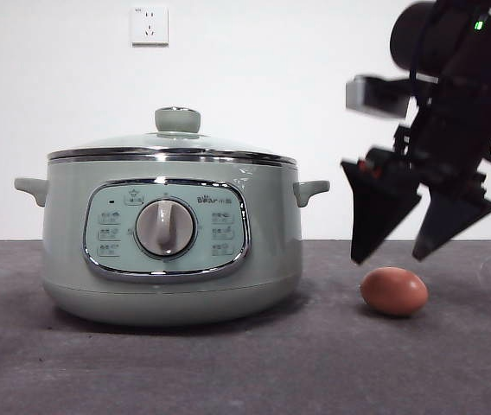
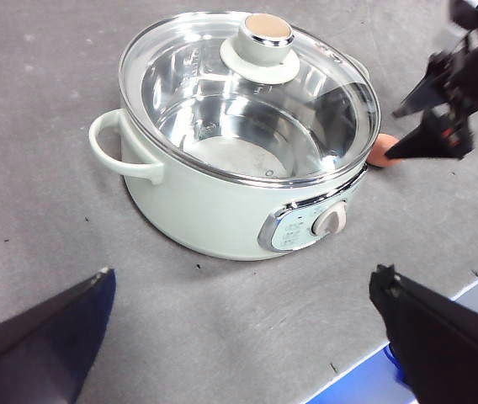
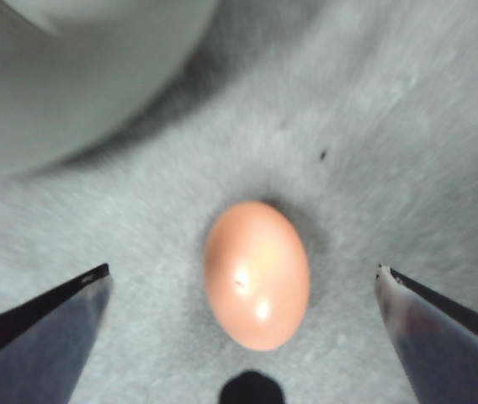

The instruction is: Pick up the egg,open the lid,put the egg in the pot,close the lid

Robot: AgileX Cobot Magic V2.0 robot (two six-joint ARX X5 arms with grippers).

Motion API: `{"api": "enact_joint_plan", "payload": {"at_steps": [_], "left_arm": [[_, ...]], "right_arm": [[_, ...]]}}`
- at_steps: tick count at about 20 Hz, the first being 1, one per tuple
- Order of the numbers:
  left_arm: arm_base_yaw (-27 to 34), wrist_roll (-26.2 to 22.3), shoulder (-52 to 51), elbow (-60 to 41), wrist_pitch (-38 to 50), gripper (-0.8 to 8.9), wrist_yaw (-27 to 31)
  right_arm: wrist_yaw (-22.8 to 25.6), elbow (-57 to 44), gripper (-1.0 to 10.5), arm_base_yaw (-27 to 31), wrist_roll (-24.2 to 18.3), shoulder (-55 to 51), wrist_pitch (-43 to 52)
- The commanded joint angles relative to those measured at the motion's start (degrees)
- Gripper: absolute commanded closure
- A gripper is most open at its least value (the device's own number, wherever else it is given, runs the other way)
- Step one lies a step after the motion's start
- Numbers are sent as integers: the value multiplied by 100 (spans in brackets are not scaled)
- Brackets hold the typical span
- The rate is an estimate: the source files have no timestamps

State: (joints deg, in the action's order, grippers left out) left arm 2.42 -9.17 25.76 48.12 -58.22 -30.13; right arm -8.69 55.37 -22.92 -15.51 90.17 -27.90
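Observation:
The reddish-brown egg (image 1: 393, 291) lies on the grey table to the right of the sage-green pot (image 1: 172, 238). The lid (image 1: 175, 143) sits shut on the pot, knob up. My right gripper (image 1: 390, 258) hangs open just above the egg, jaws spread wide to either side; its wrist view shows the egg (image 3: 257, 273) between the jaws. My left gripper (image 2: 243, 295) is open and empty, held high over the table some way from the pot (image 2: 239, 143). That view also shows the egg (image 2: 382, 151) peeking out behind the pot, with the right gripper (image 2: 399, 135) at it.
A white wall with a power socket (image 1: 149, 25) stands behind the table. The grey table surface (image 1: 228, 372) spreads in front of the pot. A blue strip (image 2: 374, 379) marks the table edge in the left wrist view.

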Motion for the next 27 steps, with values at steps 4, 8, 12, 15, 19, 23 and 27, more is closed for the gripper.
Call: {"api": "enact_joint_plan", "payload": {"at_steps": [4, 8, 12, 15, 19, 23, 27], "left_arm": [[-22, 22, 0, 2, 44, 228, -7], [-22, 20, -2, 2, 46, 228, -2], [-22, 22, -2, 2, 46, 228, 0], [-22, 22, 0, 2, 46, 228, 0], [-22, 22, 105, 2, 83, 227, -2], [-131, 199, 522, 55, 463, 227, -20], [-455, 225, 1421, 452, 1010, 227, 7]], "right_arm": [[31, -2, 377, -17, -46, 535, 216], [26, -2, 642, -15, -39, 597, 282], [9, -2, 862, -9, 63, 597, 199], [2, -2, 963, -9, 157, 597, 190], [13, -2, 963, -2, 433, 481, 177], [31, -2, 963, -2, 804, -236, 7], [31, -2, 963, -2, 1086, -1322, -387]]}}
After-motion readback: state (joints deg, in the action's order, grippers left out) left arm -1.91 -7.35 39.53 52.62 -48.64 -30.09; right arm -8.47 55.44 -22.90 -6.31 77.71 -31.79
